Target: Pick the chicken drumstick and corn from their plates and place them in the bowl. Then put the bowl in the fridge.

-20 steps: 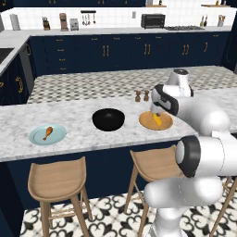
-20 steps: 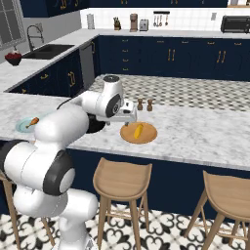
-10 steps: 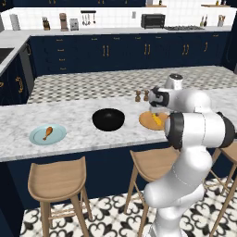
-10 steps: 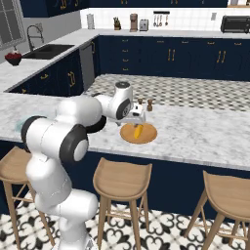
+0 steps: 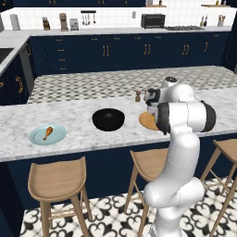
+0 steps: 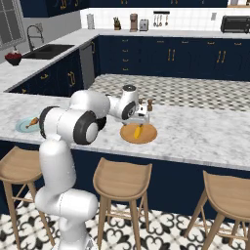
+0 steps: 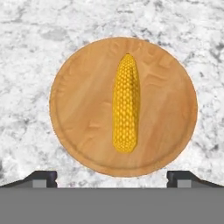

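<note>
The yellow corn [image 7: 126,103] lies along the middle of the wood-coloured plate [image 7: 83,100], straight below my open gripper [image 7: 112,178], whose fingertips [image 7: 41,178] stand wide apart with nothing between them. In the right base view my gripper [image 6: 140,118] hovers just above that plate [image 6: 128,134] and the corn [image 6: 138,131]. The glossy black bowl [image 5: 108,119] sits left of the wood plate [image 5: 147,121]. Further left, the chicken drumstick [image 5: 47,133] rests on the pale blue plate [image 5: 39,137]. The fridge is out of view.
Two small brown shakers [image 5: 137,96] stand on the marble counter [image 5: 69,115] just behind the wood plate. Wooden stools [image 5: 58,178] line the counter's near side. Navy cabinets and a second counter lie beyond the tiled aisle.
The arm has straightened up over the counter's edge and the hand has shifted toward the wood plate, now hanging over the corn. The jaws stayed open; food and dishes did not move.
</note>
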